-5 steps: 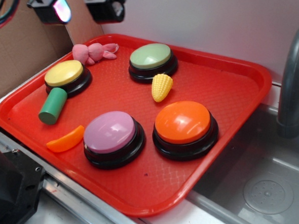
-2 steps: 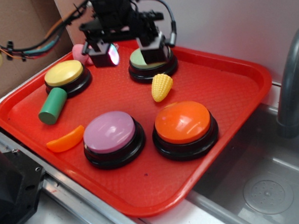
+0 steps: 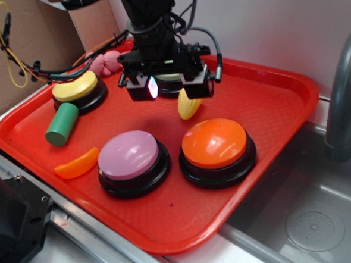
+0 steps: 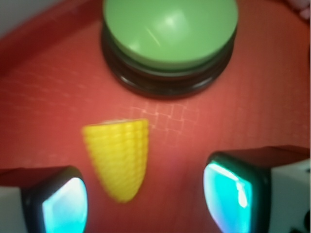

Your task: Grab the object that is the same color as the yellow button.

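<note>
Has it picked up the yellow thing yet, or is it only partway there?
Partway. Done: the arm is above the red tray, its open pincer lined up over the toy corn, the item matching the yellow button. In hand: the corn lies between the two fingers, nearer one side, not gripped. Left: lowering, closing and lifting.

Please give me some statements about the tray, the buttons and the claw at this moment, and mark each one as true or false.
1. The claw is open, with the corn cob lying between its fingers. True.
2. The corn cob is already lifted off the red tray. False: it lies on the tray.
3. The green cylinder lies beside the yellow button. True.
4. The orange slice sits on top of the purple button. False: it lies on the tray beside it.
5. The orange button stands in the sink. False: it is on the tray.
</note>
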You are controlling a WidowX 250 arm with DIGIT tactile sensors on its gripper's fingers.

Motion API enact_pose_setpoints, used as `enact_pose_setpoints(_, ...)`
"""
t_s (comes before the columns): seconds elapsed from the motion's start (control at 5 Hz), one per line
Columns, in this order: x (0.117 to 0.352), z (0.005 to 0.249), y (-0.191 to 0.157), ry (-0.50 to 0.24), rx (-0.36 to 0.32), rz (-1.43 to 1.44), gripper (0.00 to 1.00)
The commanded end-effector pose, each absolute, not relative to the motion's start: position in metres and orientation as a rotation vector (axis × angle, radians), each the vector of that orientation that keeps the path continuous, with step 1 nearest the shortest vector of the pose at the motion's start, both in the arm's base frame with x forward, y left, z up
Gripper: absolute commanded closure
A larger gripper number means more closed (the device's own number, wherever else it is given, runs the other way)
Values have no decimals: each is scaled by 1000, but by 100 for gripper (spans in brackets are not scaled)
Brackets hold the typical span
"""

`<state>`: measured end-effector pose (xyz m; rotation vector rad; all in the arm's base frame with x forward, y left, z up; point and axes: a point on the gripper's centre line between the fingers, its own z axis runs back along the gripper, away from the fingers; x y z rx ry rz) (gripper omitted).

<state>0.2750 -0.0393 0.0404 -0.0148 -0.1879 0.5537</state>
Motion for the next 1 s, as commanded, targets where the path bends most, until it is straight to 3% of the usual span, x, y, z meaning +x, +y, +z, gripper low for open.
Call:
enact_pose_setpoints(0.0, 297, 25, -33, -198, -49, 520, 0)
enact_pose_setpoints(0.2, 301, 21, -35, -195, -41, 506, 0)
enact_pose_setpoints(0.4, 302, 22, -35, -198, -24, 512, 74)
enact_pose_setpoints(0.6, 300, 26, -35, -195, -21, 510, 100)
enact_pose_setpoints(0.8, 294, 42, -30, -206, -29, 457, 100)
